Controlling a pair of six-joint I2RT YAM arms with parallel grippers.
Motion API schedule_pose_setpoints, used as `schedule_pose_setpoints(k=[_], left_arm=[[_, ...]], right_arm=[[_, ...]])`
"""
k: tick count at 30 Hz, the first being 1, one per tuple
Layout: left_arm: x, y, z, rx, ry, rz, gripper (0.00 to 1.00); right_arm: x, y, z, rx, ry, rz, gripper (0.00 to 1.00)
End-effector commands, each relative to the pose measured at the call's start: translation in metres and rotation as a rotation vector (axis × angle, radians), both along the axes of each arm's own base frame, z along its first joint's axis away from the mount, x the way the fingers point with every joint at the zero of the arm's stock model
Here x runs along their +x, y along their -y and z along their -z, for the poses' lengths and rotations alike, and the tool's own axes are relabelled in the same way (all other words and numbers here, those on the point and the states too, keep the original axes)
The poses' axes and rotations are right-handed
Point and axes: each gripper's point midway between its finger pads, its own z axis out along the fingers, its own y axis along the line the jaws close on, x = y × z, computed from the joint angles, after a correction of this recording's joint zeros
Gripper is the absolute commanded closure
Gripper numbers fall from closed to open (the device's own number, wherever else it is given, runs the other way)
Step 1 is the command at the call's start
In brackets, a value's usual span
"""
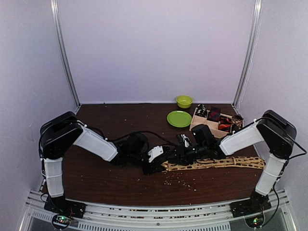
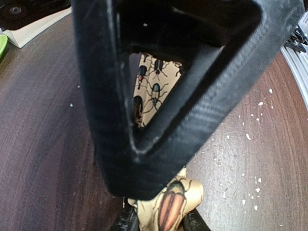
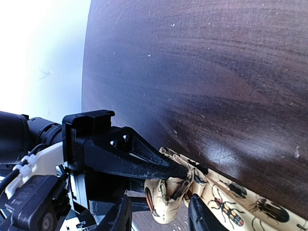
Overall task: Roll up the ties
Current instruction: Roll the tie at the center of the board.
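While both arms meet at the middle of the table, the top view shows the tie lying flat with its long axis left to right. Its left end sits at the left gripper and the rest runs off toward the right arm's base. The right gripper hangs just beside that same end, slightly farther back. Rolled ties sit in the wooden tray at back right, well apart. Left wrist view: the tie, cream cloth with a beetle print, is pinched in the left gripper, whose gap is narrow and closed on the cloth. One finger of the right gripper fills the picture ahead, with more tie showing through its frame. Right wrist view: the right gripper has its jaws parted, straddling the folded end; whether either pad touches cloth, cannot tell. A finger of the left gripper bears on that fold from the left, and the tie runs away to the lower right. Judgement: the roll begins at this end and must travel rightward along the strip. The left arm holds the core; the right arm is the free one nearest the cloth.
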Motion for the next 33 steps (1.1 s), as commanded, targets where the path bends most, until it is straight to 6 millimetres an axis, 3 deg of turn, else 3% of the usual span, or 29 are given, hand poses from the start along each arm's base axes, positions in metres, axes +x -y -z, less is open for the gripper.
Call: schedule_pose_setpoints(k=[1, 10, 14, 20, 24, 29, 30, 33], left_arm=[[-0.017, -0.022, 0.038, 0.126, -0.091, 0.001, 0.71], [-0.016, -0.02, 0.039, 0.133, -0.093, -0.002, 0.71], [-0.015, -0.02, 0.04, 0.135, -0.095, -0.01, 0.71], [-0.013, -0.02, 0.035, 0.129, -0.087, -0.021, 0.67], [-0.009, -0.02, 0.008, 0.064, -0.049, -0.038, 0.5], [0.002, -0.023, -0.043, -0.039, 0.063, -0.095, 0.26], [0.004, -0.025, -0.055, -0.066, 0.086, -0.113, 0.06], [0.01, -0.034, -0.086, -0.131, 0.147, -0.178, 0.02]], right_arm=[[0.003, -0.01, -0.003, 0.02, 0.005, -0.006, 0.61], [-0.014, -0.006, 0.002, 0.011, -0.005, -0.026, 0.61], [-0.016, -0.011, 0.002, 0.008, -0.003, -0.042, 0.65], [-0.016, -0.009, 0.013, -0.052, 0.006, -0.05, 0.98], [-0.017, -0.003, 0.021, -0.09, 0.006, -0.055, 1.0], [-0.02, 0.002, 0.032, -0.115, -0.007, -0.058, 1.0], [-0.02, 0.003, 0.033, -0.118, -0.008, -0.057, 1.0], [-0.019, 0.006, 0.037, -0.123, -0.012, -0.056, 1.0]])
